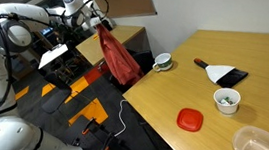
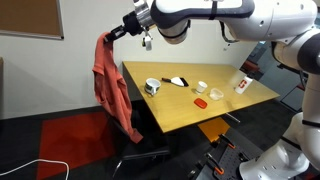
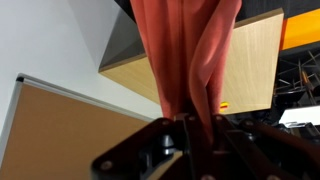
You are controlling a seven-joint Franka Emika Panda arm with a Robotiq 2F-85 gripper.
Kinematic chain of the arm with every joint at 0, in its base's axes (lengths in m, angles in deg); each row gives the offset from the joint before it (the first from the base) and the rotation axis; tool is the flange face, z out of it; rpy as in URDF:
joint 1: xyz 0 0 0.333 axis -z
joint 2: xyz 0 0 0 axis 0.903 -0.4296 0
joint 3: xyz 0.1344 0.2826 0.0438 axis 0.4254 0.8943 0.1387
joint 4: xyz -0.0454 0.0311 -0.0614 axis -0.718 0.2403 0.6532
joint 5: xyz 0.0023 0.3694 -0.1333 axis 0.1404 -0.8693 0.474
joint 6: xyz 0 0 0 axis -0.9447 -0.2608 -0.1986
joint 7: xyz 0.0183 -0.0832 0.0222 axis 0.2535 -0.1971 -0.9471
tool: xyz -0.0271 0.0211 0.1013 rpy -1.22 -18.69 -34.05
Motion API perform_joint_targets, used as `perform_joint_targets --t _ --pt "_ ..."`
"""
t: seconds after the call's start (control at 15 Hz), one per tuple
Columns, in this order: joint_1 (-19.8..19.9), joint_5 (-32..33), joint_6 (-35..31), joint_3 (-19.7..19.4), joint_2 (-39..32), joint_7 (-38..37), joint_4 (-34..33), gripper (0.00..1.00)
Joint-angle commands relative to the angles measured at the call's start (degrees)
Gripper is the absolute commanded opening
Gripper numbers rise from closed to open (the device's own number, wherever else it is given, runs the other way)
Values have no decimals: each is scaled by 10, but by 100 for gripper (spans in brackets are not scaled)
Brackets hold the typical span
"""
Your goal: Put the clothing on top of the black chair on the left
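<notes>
My gripper (image 2: 112, 35) is shut on a red piece of clothing (image 2: 112, 85) and holds it up in the air beside the wooden table's left end. The cloth hangs down long and loose from the jaws; it shows in both exterior views (image 1: 118, 58). In the wrist view the cloth (image 3: 185, 50) runs out from between the shut fingers (image 3: 190, 125). A black chair (image 2: 135, 128) stands under the table's left end, partly hidden behind the hanging cloth. The cloth's lower end hangs close to the chair; I cannot tell whether they touch.
The wooden table (image 2: 200, 105) holds a mug (image 2: 152, 86), a black-and-white dustpan-like item (image 2: 178, 81), a white cup (image 2: 201, 87), a red lid (image 2: 201, 101) and a clear container (image 1: 258, 146). An orange and black floor (image 1: 86, 105) with cables lies below.
</notes>
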Motion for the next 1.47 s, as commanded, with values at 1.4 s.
perform_joint_targets --t 1.4 --pt "-50 52 208 94 -213 113 -371 1"
